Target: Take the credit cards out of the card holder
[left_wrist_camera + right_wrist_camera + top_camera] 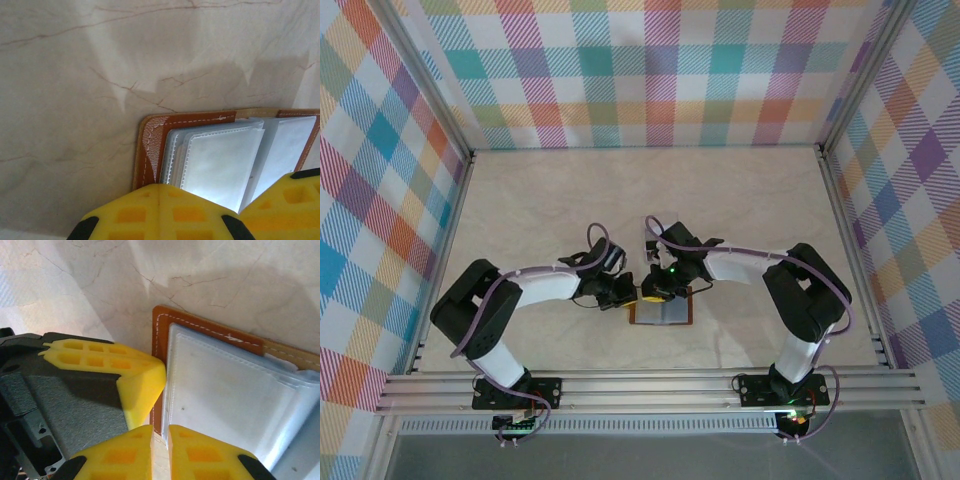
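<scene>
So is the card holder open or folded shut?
Open: the card holder lies spread flat, its pale inner sleeves facing up.

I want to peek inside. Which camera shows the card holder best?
Left wrist: the open card holder shows both halves and its sleeves. Right wrist shows one half; top external shows it tiny, partly covered.

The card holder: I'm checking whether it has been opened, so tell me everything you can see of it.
The card holder lies open and flat on the marbled table, near its front middle. Its cover looks like reddish-brown leather with pale stitching and rounded corners. Inside are stacked sleeves of cloudy clear plastic; whether cards sit in them cannot be told. The yellow left fingers are shut at its left edge, overlapping the sleeves, and the right fingers crowd the same edge.
</scene>
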Controlling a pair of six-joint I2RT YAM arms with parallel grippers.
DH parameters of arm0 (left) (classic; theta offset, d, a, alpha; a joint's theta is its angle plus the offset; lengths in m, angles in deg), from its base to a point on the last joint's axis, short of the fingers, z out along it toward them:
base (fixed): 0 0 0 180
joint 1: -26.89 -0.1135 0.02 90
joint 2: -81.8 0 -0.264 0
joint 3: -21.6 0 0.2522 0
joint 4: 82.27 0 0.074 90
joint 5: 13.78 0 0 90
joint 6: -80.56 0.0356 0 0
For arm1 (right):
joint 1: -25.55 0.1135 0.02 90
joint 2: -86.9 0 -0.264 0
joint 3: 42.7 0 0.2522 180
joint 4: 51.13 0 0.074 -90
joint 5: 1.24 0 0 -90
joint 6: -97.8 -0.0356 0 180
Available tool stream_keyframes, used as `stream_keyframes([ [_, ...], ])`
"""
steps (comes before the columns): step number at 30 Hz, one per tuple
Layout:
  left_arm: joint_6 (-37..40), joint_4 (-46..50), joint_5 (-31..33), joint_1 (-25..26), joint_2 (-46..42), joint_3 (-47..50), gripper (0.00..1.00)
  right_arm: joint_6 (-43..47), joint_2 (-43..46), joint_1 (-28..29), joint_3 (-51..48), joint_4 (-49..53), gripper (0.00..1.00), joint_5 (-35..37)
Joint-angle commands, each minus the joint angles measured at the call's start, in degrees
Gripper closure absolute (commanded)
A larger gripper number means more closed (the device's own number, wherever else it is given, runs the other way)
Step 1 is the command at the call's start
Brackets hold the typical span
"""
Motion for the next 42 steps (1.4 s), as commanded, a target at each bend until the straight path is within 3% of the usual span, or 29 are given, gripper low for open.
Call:
stream_keyframes([
  [1,-4.2,-0.6,1.8,-0.4,-0.8,3.5,0.95,-0.2,-1.2,0.6,1.7,0.3,0.83,-1.0],
  [16,-6.5,-3.2,2.2,-0.3,-1.8,6.0,0.95,0.7,-5.6,2.2,3.2,0.2,0.84,-2.0],
  [24,-5.8,-2.9,1.7,-0.3,-0.8,5.8,0.95,2.5,-5.5,2.4,3.5,5.3,0.83,4.2],
  [30,-5.3,-3.1,1.2,-0.3,-0.1,5.3,0.95,4.0,-4.2,2.5,4.7,10.8,0.72,9.3],
  [42,-4.6,-2.9,0.7,-0.3,0.4,4.8,0.95,5.3,-2.2,4.8,9.6,20.0,0.61,18.8],
])
